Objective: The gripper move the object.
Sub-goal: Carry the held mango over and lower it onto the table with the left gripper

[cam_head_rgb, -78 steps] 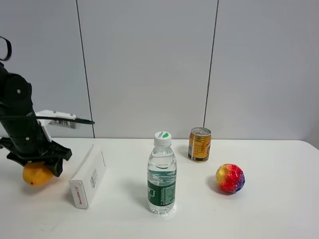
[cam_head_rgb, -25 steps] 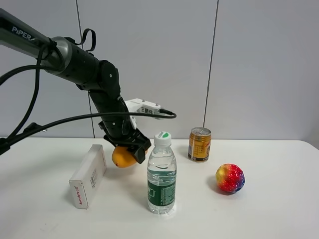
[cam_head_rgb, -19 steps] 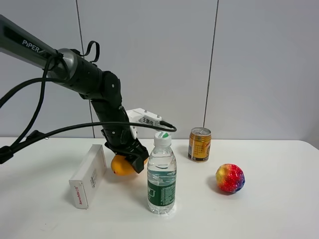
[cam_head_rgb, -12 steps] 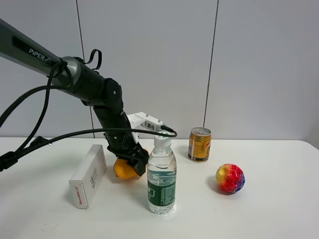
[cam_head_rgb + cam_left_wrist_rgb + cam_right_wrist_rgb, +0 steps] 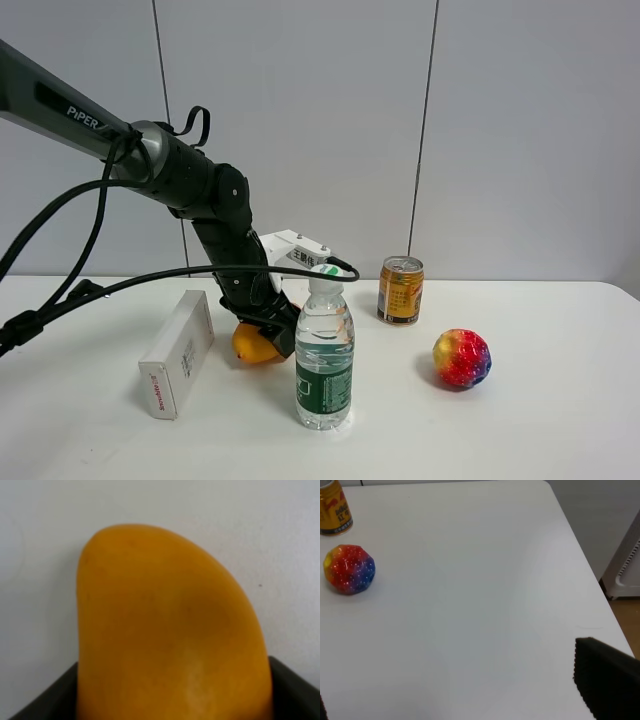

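White table (image 5: 560,420): left hand (image 5: 270,328) clamps the mango (image 5: 250,346) beside the water-filled bottle (image 5: 324,365).

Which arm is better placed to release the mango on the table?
Left: its fingers hold the mango between the box and bottle; the right fingers are far off.

Likely a robot lab, white table (image 5: 560,430), grey panelled wall (image 5: 300,120), cabled arm (image 5: 190,185)
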